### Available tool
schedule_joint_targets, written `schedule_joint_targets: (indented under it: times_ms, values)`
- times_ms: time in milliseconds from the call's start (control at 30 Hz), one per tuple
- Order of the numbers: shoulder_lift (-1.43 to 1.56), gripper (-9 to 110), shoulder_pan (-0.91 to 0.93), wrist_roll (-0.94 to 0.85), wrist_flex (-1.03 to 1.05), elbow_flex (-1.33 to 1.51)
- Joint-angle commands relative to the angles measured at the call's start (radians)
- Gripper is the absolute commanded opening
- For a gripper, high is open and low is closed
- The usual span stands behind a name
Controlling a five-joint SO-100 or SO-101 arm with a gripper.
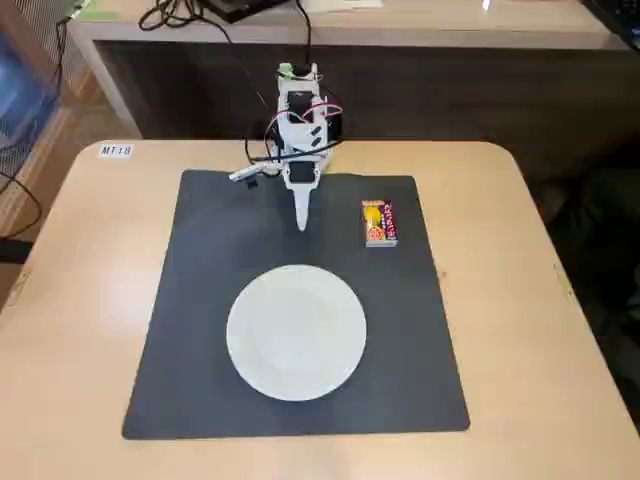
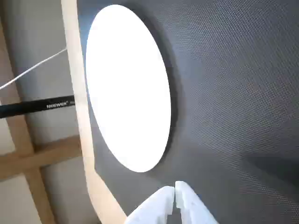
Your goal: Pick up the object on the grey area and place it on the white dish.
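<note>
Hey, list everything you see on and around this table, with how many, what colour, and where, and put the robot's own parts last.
Small flat rectangular packet: one, yellow and red-orange, on the mat's far right part in the fixed view, apart from the plate.
Large square dark grey mat: one, covering the middle of the tabletop.
Round plain white plate: one, empty, on the mat's near centre; also shows in the left part of the wrist view.
Tan wooden table: one, under the mat.
Small white label: one, far left corner of the table.
Black cables: several, on the counter behind the table.
Robot arm: one, white, at the mat's far edge.
Gripper: one, white, shut, pointing toward the plate, holding nothing.
</note>
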Motion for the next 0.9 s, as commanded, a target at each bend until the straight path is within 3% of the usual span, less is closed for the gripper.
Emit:
schedule_joint_targets:
  times_ms: [0, 533, 667, 867]
  values:
    - [-0.048, 0, -0.032, -0.031, 0.158, -0.238]
    - [-0.074, 0, -0.031, -0.026, 0.123, -0.256]
    - [-0.364, 0, -0.074, -0.114, 0.083, -0.454]
    - [-0.897, 0, -0.202, -0.304, 0.230, -0.923]
